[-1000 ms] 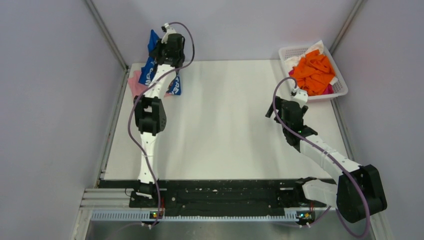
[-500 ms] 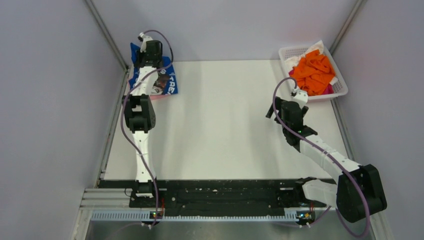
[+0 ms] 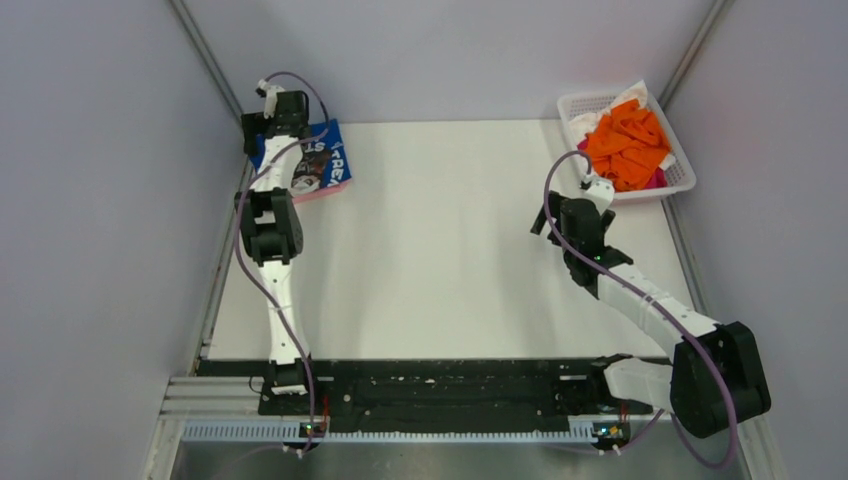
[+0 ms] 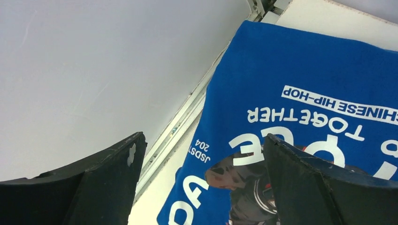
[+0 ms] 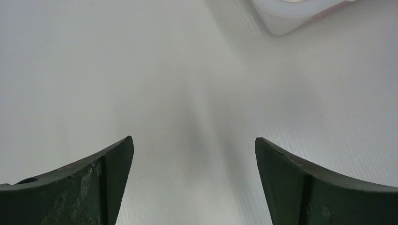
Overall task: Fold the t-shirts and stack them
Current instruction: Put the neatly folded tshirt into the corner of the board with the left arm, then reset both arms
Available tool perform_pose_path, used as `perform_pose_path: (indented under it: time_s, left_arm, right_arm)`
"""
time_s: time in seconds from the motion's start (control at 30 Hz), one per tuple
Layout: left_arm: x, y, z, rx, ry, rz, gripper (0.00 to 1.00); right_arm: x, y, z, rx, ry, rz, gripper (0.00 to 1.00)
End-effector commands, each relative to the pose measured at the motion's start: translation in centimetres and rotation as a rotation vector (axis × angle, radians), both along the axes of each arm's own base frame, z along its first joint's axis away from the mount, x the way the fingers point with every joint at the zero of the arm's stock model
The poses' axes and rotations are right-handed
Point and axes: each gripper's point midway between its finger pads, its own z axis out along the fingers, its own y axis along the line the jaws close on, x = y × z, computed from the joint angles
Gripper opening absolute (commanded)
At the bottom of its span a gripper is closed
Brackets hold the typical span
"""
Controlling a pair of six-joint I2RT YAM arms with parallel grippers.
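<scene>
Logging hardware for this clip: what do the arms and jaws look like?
The left arm and right arm share white links, bulky black joint housings and a purple cable looping alongside. Both pairs of jaws are dark, curved blades tapering to points, slightly scuffed.

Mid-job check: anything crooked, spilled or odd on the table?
Nothing spilled. The blue shirt lies slightly askew on the pink shirt, whose edge peeks out on the near side. Orange shirts heap above the basket rim.

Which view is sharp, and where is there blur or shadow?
Top external: even soft light, only faint shadows on the table. Left wrist: lettering on the blue t-shirt is sharp. Right wrist: hazy, a grey shadow on the table, the basket corner washed out.
</scene>
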Motion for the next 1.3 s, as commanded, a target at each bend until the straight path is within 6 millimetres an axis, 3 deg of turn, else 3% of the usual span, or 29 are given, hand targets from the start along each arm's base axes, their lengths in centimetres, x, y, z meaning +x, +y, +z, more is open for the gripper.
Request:
perform_pose_path:
  time_s: [0.0, 0.23, 0.37, 0.47, 0.57, 0.77, 0.83, 1.0, 1.17, 1.27]
  left_arm:
    - [-1.2, 0.1, 7.2, -0.031, -0.155, 0.042, 0.99]
    - [-3.2, -3.8, 9.5, -0.276, -0.237, -0.046, 0.99]
    - [-4.9, -9.4, 11.4, -0.495, -0.307, -0.219, 0.99]
    - [-7.8, -13.9, 12.7, -0.585, -0.372, -0.325, 0.99]
    - [-12.1, -19.1, 11.7, -0.645, -0.347, -0.449, 0.99]
    - [-21.6, -27.7, 6.1, -0.806, -0.284, -0.608, 0.99]
    - [-24.1, -29.0, 3.1, -0.828, -0.258, -0.608, 0.99]
    - [-26.9, -30.3, -0.6, -0.898, -0.168, -0.605, 0.99]
    - [-27.8, -29.5, -1.5, -0.864, -0.163, -0.582, 0.99]
    - [-27.9, -29.3, -1.1, -0.855, -0.17, -0.583, 0.99]
  right_arm:
    - [0.9, 0.0, 2.7, 0.034, -0.061, -0.017, 0.99]
    - [0.1, 0.0, 3.3, 0.074, -0.066, -0.027, 0.99]
    - [-0.4, -0.1, 3.5, 0.106, -0.068, -0.049, 0.99]
    - [-0.9, 0.2, 3.3, 0.157, -0.07, -0.055, 0.99]
    - [-1.7, 0.8, 2.7, 0.199, -0.06, -0.027, 0.99]
    - [-4.2, 1.1, 0.6, 0.289, -0.023, -0.037, 0.99]
    - [-5.0, 1.2, -0.1, 0.32, -0.026, -0.046, 0.99]
    - [-7.2, 1.2, -2.7, 0.323, 0.008, -0.035, 0.99]
    - [-8.5, 0.6, -4.7, 0.321, 0.052, -0.069, 0.99]
    - [-8.4, 0.6, -4.6, 0.326, 0.023, -0.063, 0.99]
